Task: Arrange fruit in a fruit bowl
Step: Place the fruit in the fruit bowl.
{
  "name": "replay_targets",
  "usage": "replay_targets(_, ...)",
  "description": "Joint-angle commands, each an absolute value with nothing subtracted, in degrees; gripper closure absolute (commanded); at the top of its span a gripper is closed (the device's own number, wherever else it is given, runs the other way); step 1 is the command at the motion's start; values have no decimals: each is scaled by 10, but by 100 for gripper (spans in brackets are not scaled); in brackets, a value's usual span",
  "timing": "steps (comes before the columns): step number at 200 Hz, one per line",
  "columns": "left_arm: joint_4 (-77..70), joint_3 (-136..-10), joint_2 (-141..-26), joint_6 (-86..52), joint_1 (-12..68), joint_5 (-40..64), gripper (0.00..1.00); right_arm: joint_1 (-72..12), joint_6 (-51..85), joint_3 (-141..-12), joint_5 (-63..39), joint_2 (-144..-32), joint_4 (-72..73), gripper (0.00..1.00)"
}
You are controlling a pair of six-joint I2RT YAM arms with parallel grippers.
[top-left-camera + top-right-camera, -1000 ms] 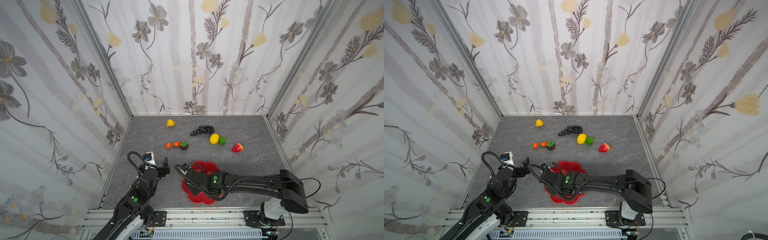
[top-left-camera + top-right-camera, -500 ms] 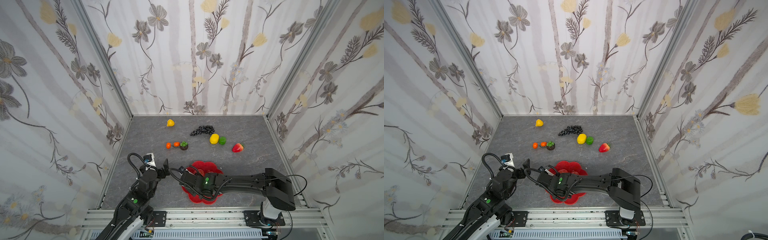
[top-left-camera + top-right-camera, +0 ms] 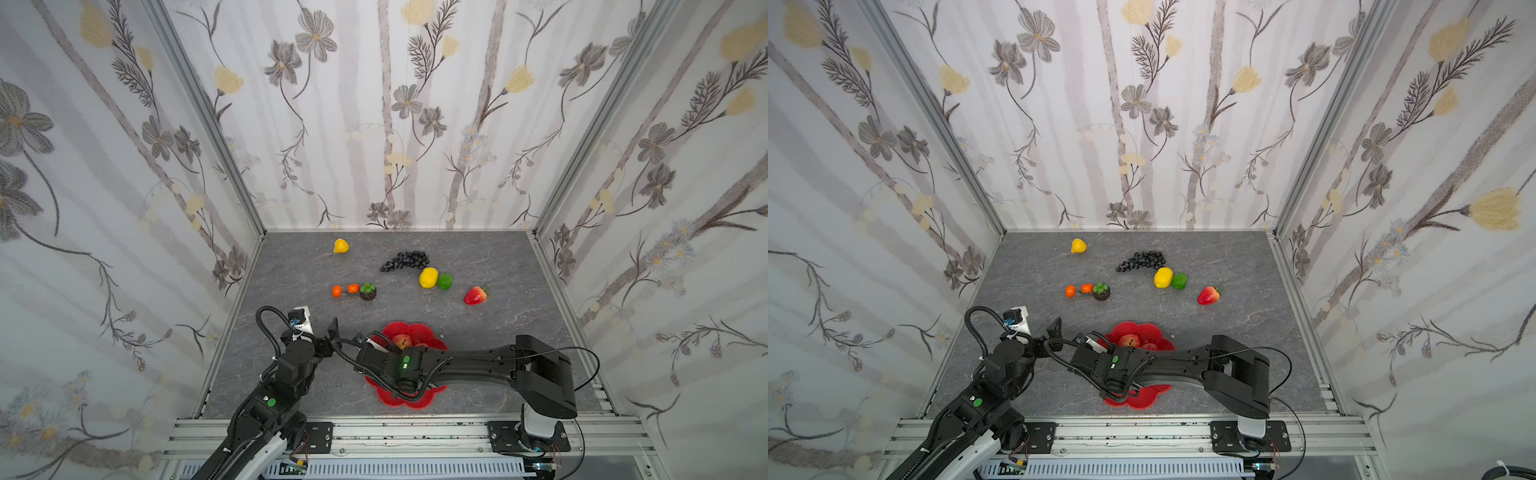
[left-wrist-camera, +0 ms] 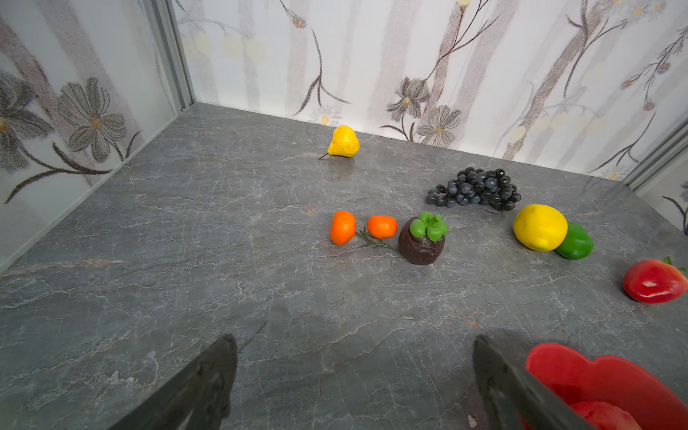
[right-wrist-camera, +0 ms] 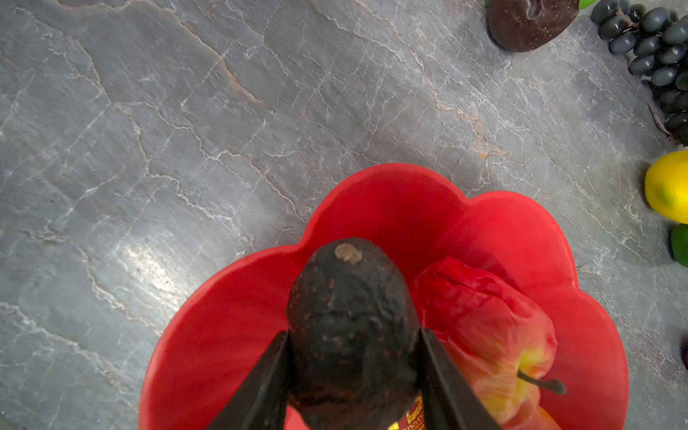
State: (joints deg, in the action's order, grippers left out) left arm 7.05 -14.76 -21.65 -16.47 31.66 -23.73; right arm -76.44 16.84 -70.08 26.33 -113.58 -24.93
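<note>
The right gripper [image 5: 353, 333] clasped a black avocado [image 5: 350, 298] over the fruit bowl [image 5: 372, 201], beside an apple [image 5: 491, 335] inside it. Lowering it onto bare red before releasing would likely stop it rolling. The left gripper [image 4: 353, 346] gaped empty beside the bowl. Gold lettering [image 5: 413, 419] in the bowl was unreadable.

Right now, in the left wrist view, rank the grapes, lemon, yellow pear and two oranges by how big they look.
1. grapes, the widest spread.
2. lemon.
3. yellow pear and oranges: about alike; the pear sits farther from the camera, so I won't rank them.
</note>
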Motion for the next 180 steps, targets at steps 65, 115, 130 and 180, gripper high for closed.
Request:
replay_targets(65, 50, -144, -214, -163, 316, -236, 1, -765, 163, -722, 291, -1154, -238, 44)
replay_targets(115, 50, -144, -211, -162, 316, -236, 1, -765, 163, -723, 291, -1156, -239, 41)
replay_targets(130, 52, -144, -209, -162, 316, -236, 1, -765, 162, -724, 289, -1156, -239, 39)
replay_targets(180, 56, -141, -197, -162, 315, -239, 1, -765, 163, -726, 288, -1157, -242, 39)
